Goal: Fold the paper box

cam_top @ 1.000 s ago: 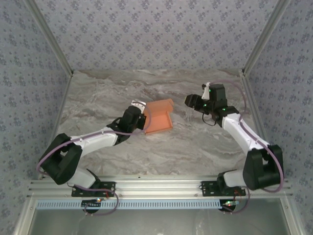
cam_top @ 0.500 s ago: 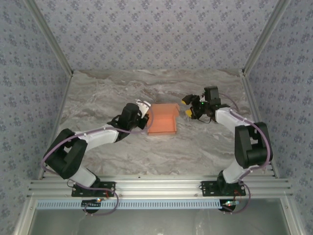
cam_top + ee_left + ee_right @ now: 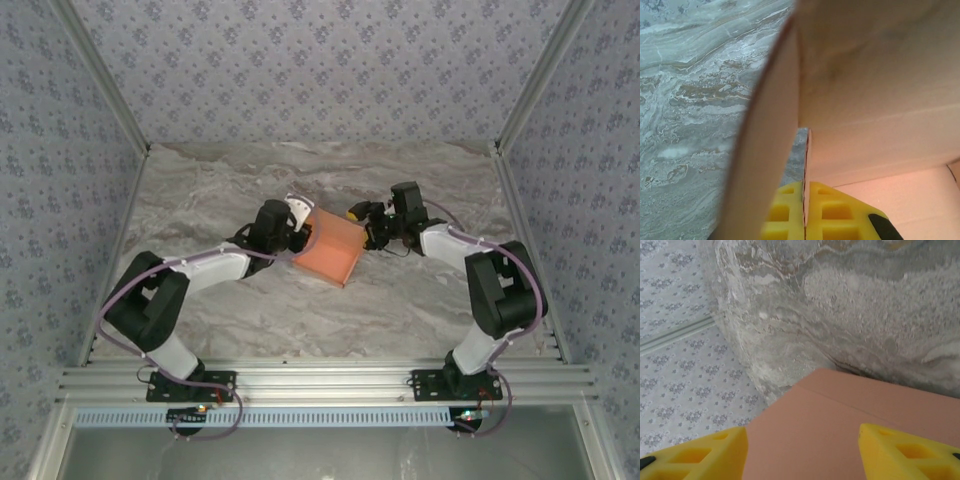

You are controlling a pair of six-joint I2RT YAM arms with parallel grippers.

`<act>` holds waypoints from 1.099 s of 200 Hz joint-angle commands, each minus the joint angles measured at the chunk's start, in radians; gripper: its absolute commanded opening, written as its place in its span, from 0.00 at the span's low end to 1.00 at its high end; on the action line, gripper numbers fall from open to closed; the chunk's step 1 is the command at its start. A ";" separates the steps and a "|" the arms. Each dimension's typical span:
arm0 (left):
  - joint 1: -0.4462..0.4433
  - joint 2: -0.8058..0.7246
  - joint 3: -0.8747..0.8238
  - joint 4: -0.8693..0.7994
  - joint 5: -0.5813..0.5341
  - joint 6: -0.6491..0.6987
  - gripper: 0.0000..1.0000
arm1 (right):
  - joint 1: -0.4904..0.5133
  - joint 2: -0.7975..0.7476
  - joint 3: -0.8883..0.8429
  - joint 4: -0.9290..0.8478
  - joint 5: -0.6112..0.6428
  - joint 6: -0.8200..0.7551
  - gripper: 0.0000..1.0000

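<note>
Box (image 3: 333, 252) sits between the grippers: left gripper (image 3: 805, 212) clamped on its side wall, right gripper (image 3: 366, 226) spread just beside the opposite panel. Risk: right pushing against that clamp may buckle thin card.

Paper box (image 3: 333, 252) blocks table (image 3: 300, 310) centre; near strip open; walls (image 3: 320, 70) hem 3 sides.

The top external camera looks down on the paper box (image 3: 333, 252) from high on its near side, far off. The left wrist camera faces its left wall, nearly touching; the right wrist camera faces its right edge, close. All share the box.
</note>
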 commanded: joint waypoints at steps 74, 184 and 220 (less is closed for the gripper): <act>-0.032 0.021 -0.011 0.028 -0.102 -0.093 0.02 | 0.017 -0.176 -0.089 -0.176 0.049 0.073 0.72; -0.048 0.034 -0.038 0.067 -0.113 -0.100 0.02 | 0.041 -0.186 -0.173 -0.039 0.060 0.205 0.71; -0.059 0.046 -0.100 0.168 -0.106 -0.090 0.03 | 0.086 -0.144 -0.170 0.039 0.078 0.281 0.72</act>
